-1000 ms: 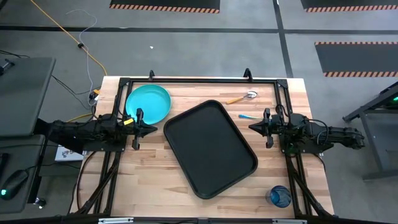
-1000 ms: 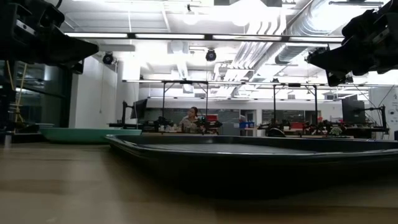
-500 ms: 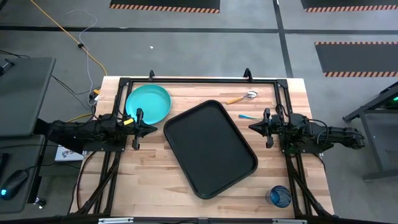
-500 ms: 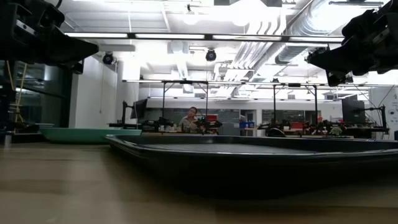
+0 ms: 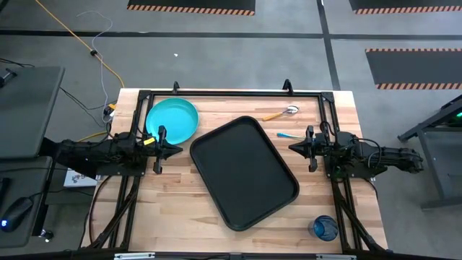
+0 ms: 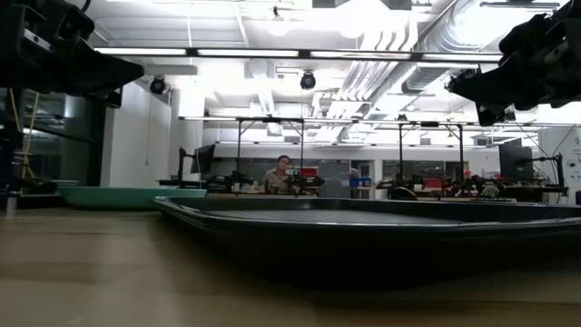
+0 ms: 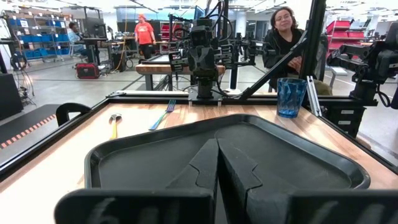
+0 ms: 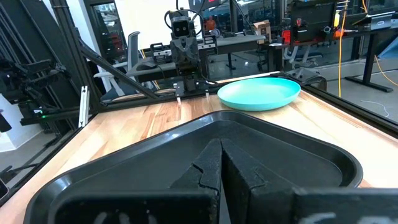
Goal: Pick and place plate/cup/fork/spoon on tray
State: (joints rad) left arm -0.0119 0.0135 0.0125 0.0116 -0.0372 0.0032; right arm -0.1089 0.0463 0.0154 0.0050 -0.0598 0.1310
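From overhead, cup [image 5: 323, 228] sits apart from tray [image 5: 244, 172]; low view hides it; both hands closed.

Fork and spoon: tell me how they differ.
The fork has a blue handle and silver tines; the spoon has an orange handle and a silver bowl. The fork lies just beside the right gripper; the spoon lies farther off, near the table's far edge. Both rest on the wood, right of the empty tray.
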